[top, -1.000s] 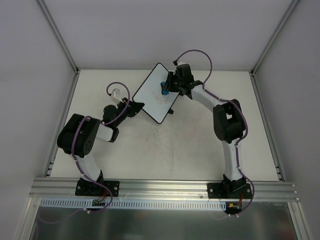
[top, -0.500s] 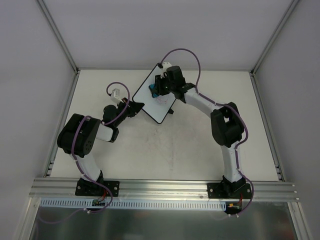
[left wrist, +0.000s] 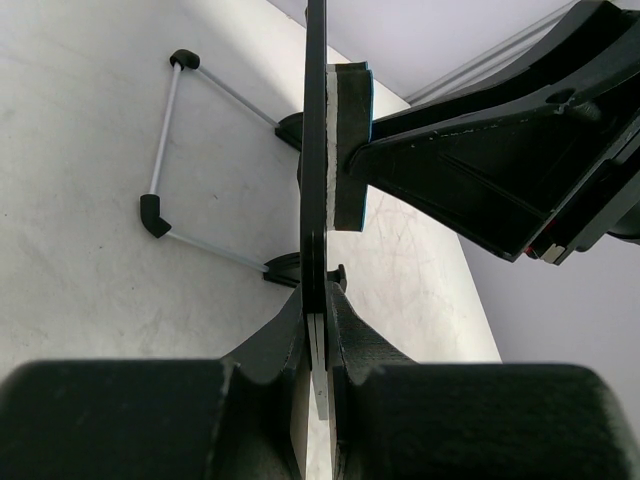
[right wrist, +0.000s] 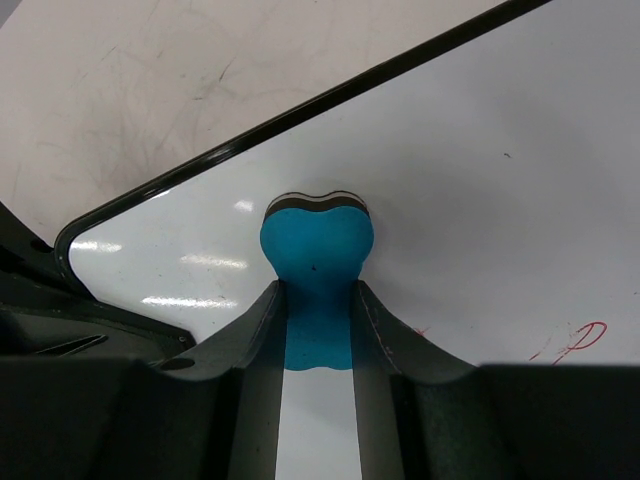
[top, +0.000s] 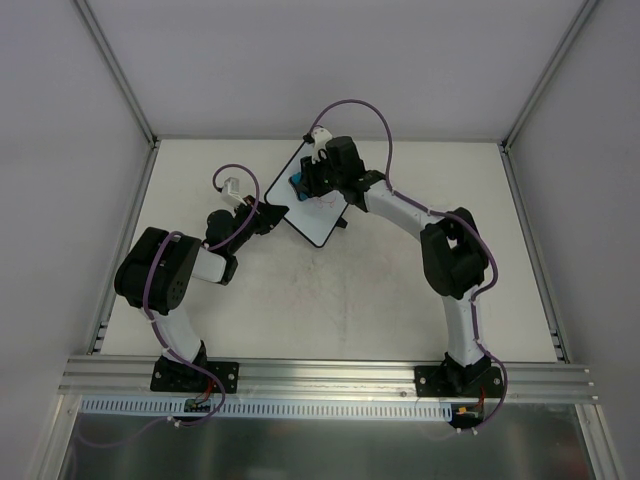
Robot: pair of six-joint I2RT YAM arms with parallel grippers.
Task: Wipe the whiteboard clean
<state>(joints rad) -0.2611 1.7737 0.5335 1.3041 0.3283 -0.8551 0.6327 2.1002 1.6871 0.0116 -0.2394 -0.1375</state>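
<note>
- The whiteboard (top: 312,215) is sitting at the far middle of the table (top: 350,300), between my two arms, and is turned cornerwise to the table's edges.
- My left pincer (top: 275,212) is clamping the whiteboard's near-left rim. In the left wrist view I am seeing the board edge-on, with both jaws pinching tight on its thin black edge.
- My right pincer (top: 305,180) is squeezing the blue eraser (right wrist: 316,245) between its fingers, closed down on the eraser's narrow waist.
- The eraser's pale felt face is pressing flat against the white surface, close to a rounded corner.
- Faint red marks (right wrist: 575,340) are showing on the board beside the eraser.
- On the board's other side, a thin wire frame (left wrist: 163,135) with black corner caps is sticking out towards the table.
</note>
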